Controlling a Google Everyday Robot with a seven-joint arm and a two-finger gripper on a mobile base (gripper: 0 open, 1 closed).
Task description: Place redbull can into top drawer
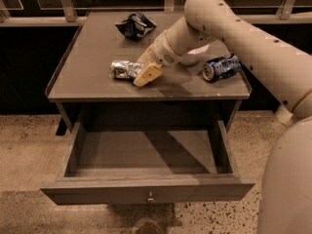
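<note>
arm [243,38]: reaches in from the right, sloping down-left; hand [145,77]: low at its left end, tilted down

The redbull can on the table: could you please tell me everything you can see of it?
The redbull can is small, slim, silver metal, visibly dented and crumpled. It lies on its side on the grey table, near the front edge, left of centre. The claw is at its right end, apparently touching it.
</note>
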